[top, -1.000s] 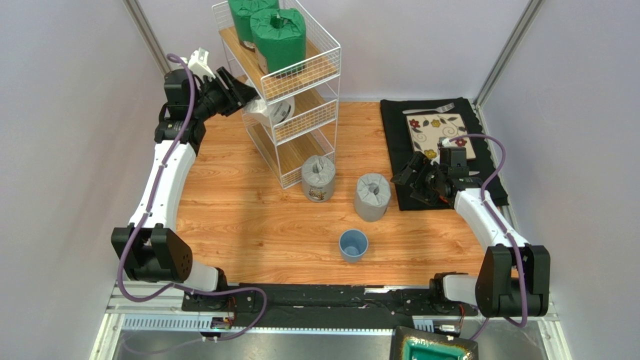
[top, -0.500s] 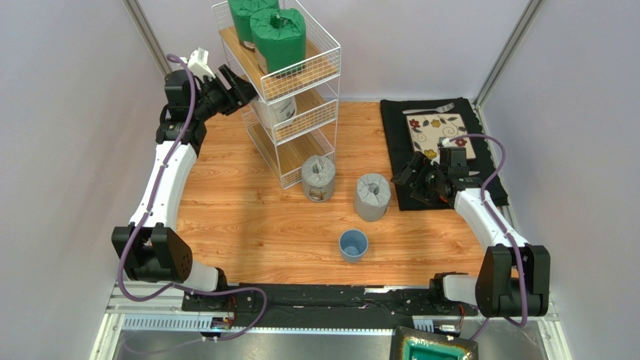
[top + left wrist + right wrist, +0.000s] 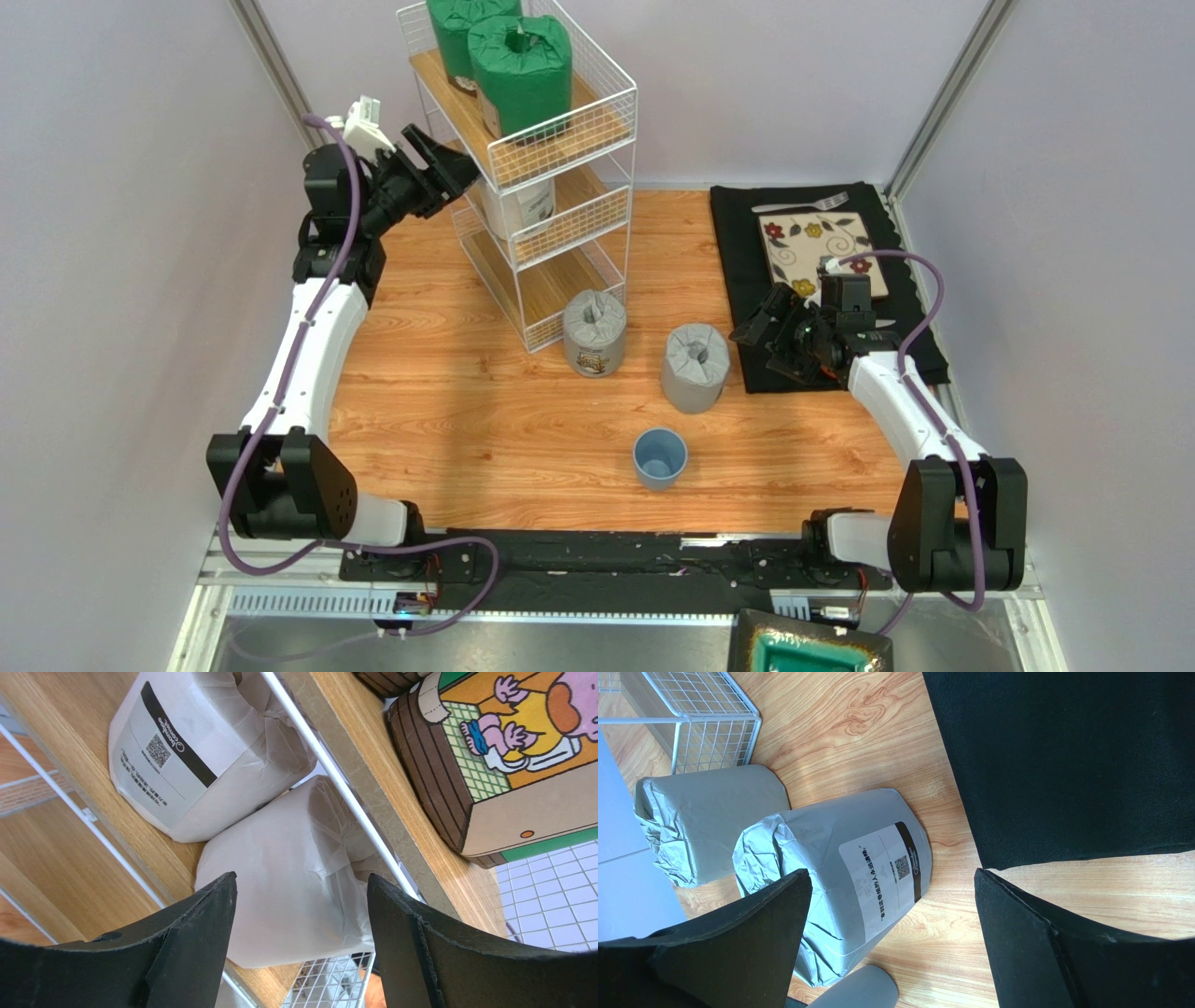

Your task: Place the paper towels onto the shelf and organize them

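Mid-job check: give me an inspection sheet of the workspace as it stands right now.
Surface: wooden table, no spills seen.
Job's things: shelf upright at the far left; two green rolls on its top tier; two white rolls on the middle tier; two grey rolls standing on the table in front of the shelf, not yet shelved.
Clutter: blue cup upright near the grey rolls; black mat at the right, floral plate on it.
Grippers: left gripper open, at the middle tier facing a white roll; right gripper open, empty, facing a grey roll.
Cables: purple cable along each arm, clear of the rolls.
Surroundings: pale walls.
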